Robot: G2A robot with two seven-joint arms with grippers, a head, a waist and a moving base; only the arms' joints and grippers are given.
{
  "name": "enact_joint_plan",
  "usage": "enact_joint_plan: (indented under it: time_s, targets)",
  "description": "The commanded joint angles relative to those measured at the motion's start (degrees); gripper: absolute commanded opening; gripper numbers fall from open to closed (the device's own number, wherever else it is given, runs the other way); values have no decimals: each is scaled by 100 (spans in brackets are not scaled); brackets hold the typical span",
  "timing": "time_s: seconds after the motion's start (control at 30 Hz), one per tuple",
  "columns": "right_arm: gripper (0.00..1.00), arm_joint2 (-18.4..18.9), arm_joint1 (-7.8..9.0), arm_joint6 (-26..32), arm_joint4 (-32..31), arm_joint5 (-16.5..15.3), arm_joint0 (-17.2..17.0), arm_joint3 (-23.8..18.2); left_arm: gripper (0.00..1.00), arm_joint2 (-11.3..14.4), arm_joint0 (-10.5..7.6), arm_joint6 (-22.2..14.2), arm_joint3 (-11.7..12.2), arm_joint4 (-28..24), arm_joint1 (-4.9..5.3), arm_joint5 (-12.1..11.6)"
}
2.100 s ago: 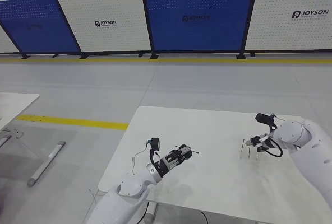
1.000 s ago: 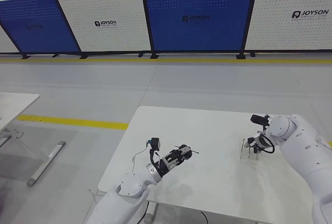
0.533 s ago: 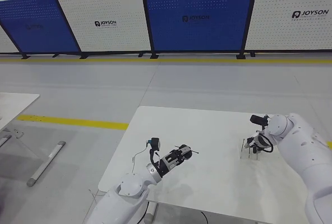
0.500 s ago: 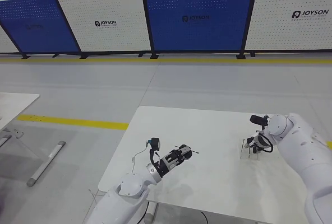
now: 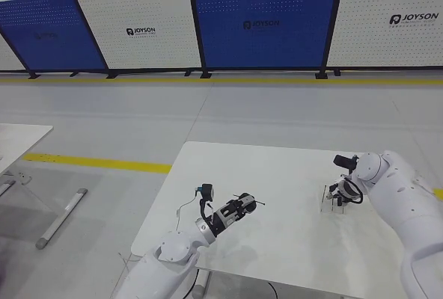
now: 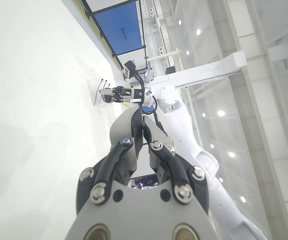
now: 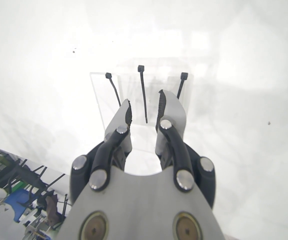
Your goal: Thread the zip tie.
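A clear stand [image 7: 97, 93] on the white table [image 5: 281, 172] holds three black zip ties lying flat. The middle zip tie [image 7: 142, 93] lies between the fingers of my open right gripper [image 7: 144, 97], untouched by the pads; the two others [image 7: 114, 88] [image 7: 181, 83] lie just outside the fingers. In the top view this gripper [image 5: 334, 190] is at the stand [image 5: 331, 203] near the table's right side. My left gripper [image 5: 242, 202] hovers near the table's front left, shut on a thin black zip tie [image 5: 257, 200] that sticks out past its tips [image 6: 142, 116].
The table's front edge runs close under the left arm. A second table [image 5: 4, 146] stands far left across a floor with a yellow line [image 5: 94, 161]. Blue and white panels [image 5: 266, 34] close off the back. Bare tabletop lies between the two arms.
The right arm has swung its wrist a little leftward and settled its gripper at the stand. The left arm has kept still with its zip tie.
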Motion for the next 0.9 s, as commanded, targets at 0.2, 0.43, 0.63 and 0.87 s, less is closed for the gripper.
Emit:
enact_joint_plan:
  time_s: [0.2, 0.43, 0.63, 0.87]
  targets:
    - [21, 35, -53, 29, -36, 26, 31, 119, 0, 0, 0, 0, 0, 0, 0, 0]
    - [16, 60, -87, 103, -84, 82, 46, 186, 0, 0, 0, 0, 0, 0, 0, 0]
    - [13, 84, -108, 160, -125, 132, 56, 230, 0, 0, 0, 0, 0, 0, 0, 0]
    - [7, 101, -123, 181, -199, 186, 62, 248, 0, 0, 0, 0, 0, 0, 0, 0]
